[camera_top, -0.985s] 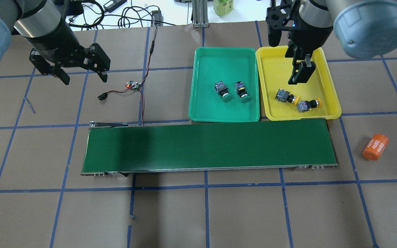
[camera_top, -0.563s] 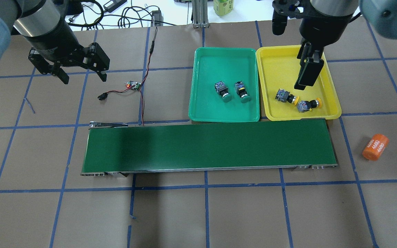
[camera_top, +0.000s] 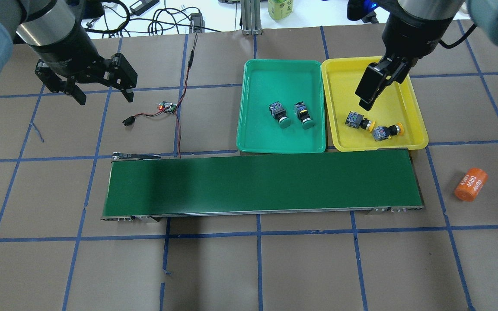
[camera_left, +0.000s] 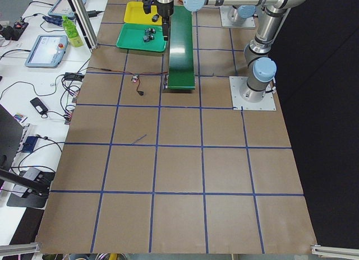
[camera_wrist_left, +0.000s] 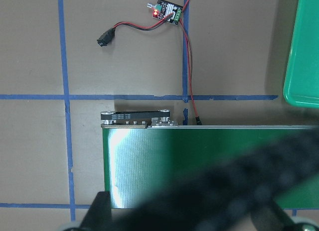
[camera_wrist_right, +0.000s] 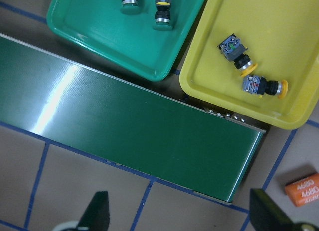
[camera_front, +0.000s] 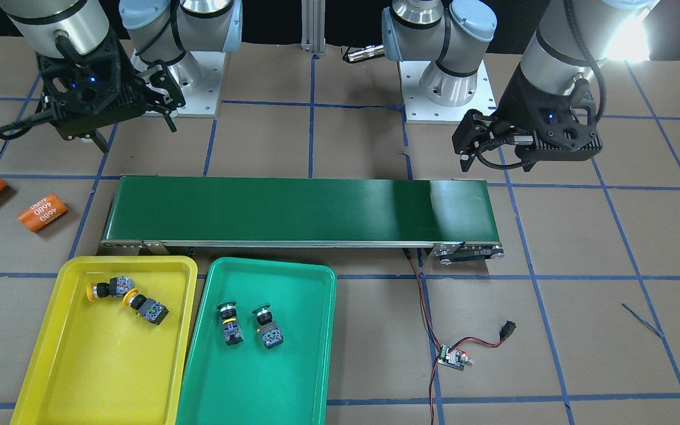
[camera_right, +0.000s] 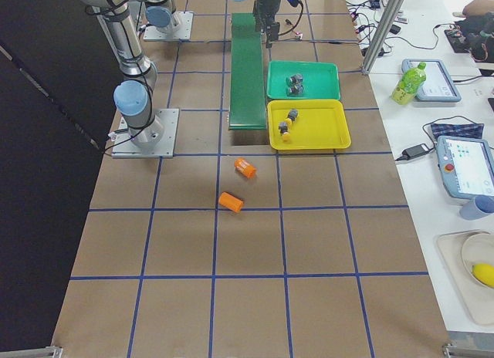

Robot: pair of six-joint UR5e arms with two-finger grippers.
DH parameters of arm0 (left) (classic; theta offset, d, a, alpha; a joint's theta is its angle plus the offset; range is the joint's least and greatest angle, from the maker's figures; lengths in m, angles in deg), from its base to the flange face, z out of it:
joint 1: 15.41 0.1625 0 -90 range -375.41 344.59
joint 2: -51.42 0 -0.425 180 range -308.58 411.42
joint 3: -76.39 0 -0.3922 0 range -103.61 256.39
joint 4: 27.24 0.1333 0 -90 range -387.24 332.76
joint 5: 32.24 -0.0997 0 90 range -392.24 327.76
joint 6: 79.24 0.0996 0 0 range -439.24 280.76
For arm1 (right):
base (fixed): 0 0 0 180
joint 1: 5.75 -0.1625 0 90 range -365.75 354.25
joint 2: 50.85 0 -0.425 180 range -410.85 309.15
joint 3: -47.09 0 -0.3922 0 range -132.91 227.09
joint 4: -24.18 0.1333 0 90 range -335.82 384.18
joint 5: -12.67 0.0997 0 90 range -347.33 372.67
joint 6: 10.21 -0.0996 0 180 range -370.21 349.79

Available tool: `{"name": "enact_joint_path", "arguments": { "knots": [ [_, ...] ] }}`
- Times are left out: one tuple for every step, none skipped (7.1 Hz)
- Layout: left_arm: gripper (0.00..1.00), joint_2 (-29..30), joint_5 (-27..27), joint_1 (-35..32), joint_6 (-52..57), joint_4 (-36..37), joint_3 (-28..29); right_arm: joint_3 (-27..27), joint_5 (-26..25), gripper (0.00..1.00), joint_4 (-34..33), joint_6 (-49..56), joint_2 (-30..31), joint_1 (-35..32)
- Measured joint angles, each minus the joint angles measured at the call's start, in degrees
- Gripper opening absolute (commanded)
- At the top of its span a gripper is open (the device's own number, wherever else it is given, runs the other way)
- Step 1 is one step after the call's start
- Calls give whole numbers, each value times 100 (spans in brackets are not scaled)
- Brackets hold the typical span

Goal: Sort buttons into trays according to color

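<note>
Only one marking reads clearly — "4680", printed in white on the side of an orange cylinder (camera_front: 42,213) lying on the table; it also shows at the corner of the right wrist view (camera_wrist_right: 304,188) and, upside down, from overhead (camera_top: 470,184). A second line of print sits beside the number, the same number again in the same size. The green bottle (camera_top: 281,8) at the table's far edge carries a label — possibly with characters, but unreadable at this size.

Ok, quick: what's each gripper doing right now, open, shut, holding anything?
Left gripper: open, empty, above bare table.
Right gripper: open, empty, raised near the shallow yellow plastic tray.
</note>
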Motion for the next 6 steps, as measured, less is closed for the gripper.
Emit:
{"name": "enact_joint_path", "arguments": {
  "knots": [
    [100, 3, -2, 0, -1, 0, 11, 2, -7, 100, -1, -853, 20, -4],
    [100, 1, -5, -1, -2, 0, 17, 3, -22, 100, -10, -1239, 30, -13],
    [100, 0, -8, -5, -2, 0, 18, 3, -38, 100, -19, -1401, 32, -20],
    [100, -4, -8, -5, -2, 0, 16, 6, -45, 100, -30, -1464, 33, -22],
    [100, -7, -1, -4, -4, 0, 12, 7, -54, 100, -51, -1490, 33, -24],
    [100, -8, 8, -4, -8, 0, 19, 8, -61, 100, -88, -1494, 32, -24]
  ]
}}
